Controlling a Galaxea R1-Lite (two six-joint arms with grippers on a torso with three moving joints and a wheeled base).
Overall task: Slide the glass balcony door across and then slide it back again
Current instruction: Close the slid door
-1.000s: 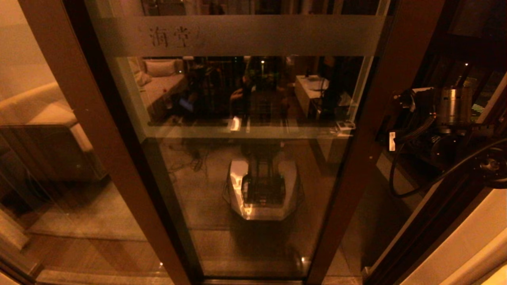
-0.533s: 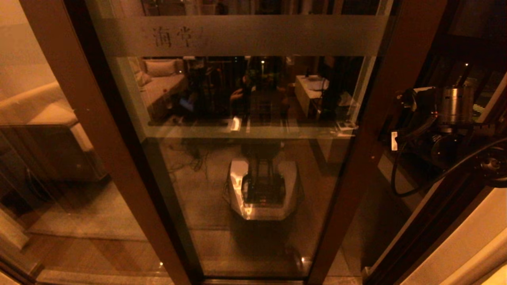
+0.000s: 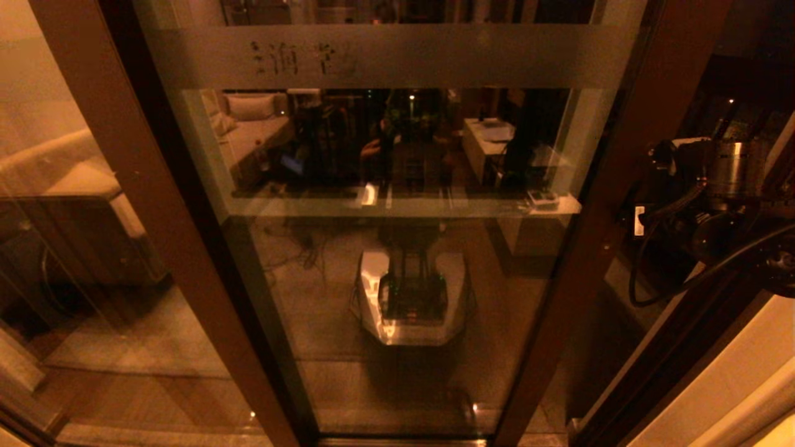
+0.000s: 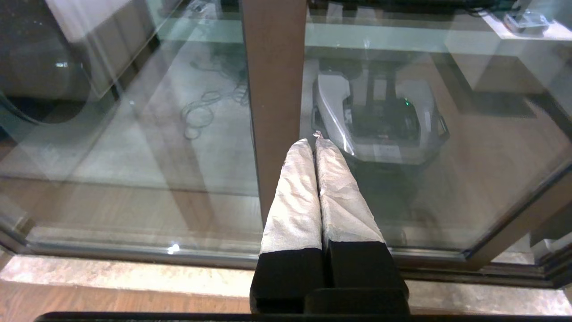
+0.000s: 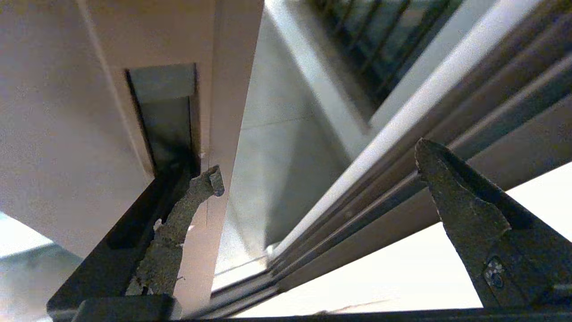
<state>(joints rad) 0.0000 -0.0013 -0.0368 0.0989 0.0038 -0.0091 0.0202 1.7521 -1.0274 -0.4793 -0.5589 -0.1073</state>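
The glass balcony door (image 3: 397,279) fills the head view, with a frosted band (image 3: 435,56) across its top and a dark brown stile (image 3: 621,174) on its right side. My right arm (image 3: 714,192) reaches in at that stile. In the right wrist view my right gripper (image 5: 319,160) is open: one finger (image 5: 178,223) sits in the stile's recessed handle (image 5: 163,116), the other finger (image 5: 464,210) hangs free. My left gripper (image 4: 313,141) is shut on nothing, its white-wrapped fingers pointing at the glass beside a brown upright (image 4: 275,89).
A fixed brown-framed panel (image 3: 143,186) stands on the left, overlapping the door. The floor track and stone sill (image 4: 134,273) run below. Frame rails (image 5: 402,147) and a pale wall (image 3: 733,372) close the right side. My own base is reflected in the glass (image 3: 410,298).
The door has slid to the right: its stile and the characters on the frosted band have shifted that way, and my right arm has moved with the stile. The left panel has stayed put.
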